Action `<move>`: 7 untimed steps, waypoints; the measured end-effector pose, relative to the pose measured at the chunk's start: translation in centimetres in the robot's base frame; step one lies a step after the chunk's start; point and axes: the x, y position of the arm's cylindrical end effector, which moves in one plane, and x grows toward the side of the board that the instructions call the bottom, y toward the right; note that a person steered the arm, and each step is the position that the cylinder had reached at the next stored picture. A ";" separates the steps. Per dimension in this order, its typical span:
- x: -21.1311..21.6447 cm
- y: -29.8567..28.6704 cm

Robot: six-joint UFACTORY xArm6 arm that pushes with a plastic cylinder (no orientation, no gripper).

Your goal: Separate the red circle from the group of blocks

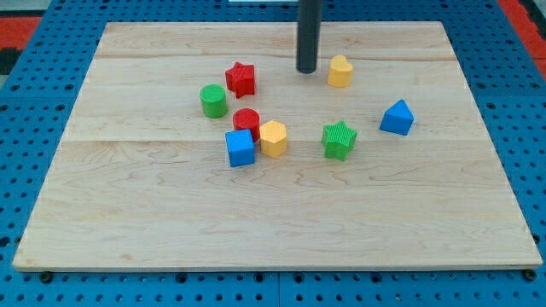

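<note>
The red circle (246,122) sits left of the board's middle, touching the blue cube (241,147) below it and the yellow hexagon (273,138) at its lower right. A green circle (213,101) stands apart to its upper left and a red star (241,78) above it. My tip (307,70) rests on the board near the view's top, up and to the right of the red circle, just left of a yellow block (339,72) and not touching any block.
A green star (339,140) lies right of the yellow hexagon. A blue block with a pointed top (397,118) lies further right. The wooden board (273,230) rests on a blue pegboard surface (34,94).
</note>
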 end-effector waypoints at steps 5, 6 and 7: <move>3.9 -1.5; 8.2 -1.6; 11.5 -5.4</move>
